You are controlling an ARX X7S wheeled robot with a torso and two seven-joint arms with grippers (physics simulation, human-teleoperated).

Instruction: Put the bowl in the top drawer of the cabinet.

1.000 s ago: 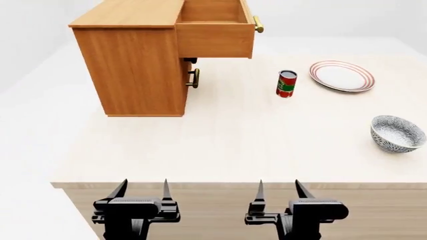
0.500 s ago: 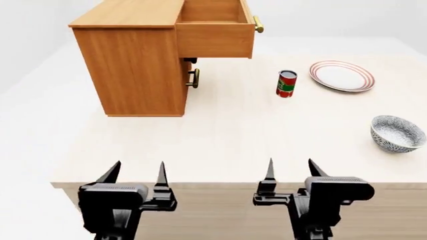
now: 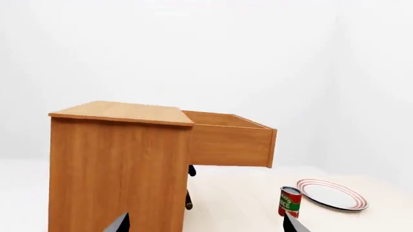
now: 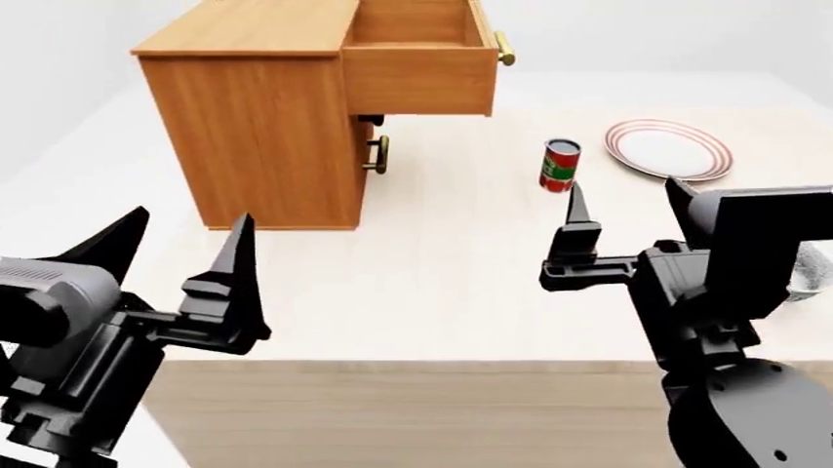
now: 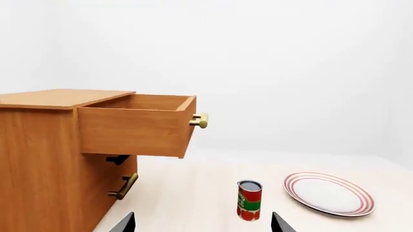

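Observation:
The cabinet (image 4: pixel 260 146) stands at the table's far left, its top drawer (image 4: pixel 419 78) pulled out and open, with nothing showing inside it. The bowl is almost wholly hidden behind my right arm; only a sliver (image 4: pixel 820 268) shows at the right edge of the head view. My left gripper (image 4: pixel 193 216) hangs open over the table's near left part. My right gripper (image 4: pixel 625 185) is open, raised in front of the bowl. Both wrist views face the cabinet (image 3: pixel 116 169) (image 5: pixel 45 159) and drawer (image 3: pixel 229 142) (image 5: pixel 135 130); the left gripper (image 3: pixel 205 224) and right gripper (image 5: pixel 203 222) hold nothing.
A red and green can (image 4: pixel 560 164) stands mid-table, right of the cabinet. A flat white plate with red rim rings (image 4: pixel 666 148) lies behind it at far right. The lower drawer's brass handle (image 4: pixel 378 153) sits under the open drawer. The table's front edge (image 4: pixel 416 363) runs beneath both arms.
Both arms have risen from below the table's front edge and moved forward over it. The right arm now covers the bowl. Both grippers stay open.

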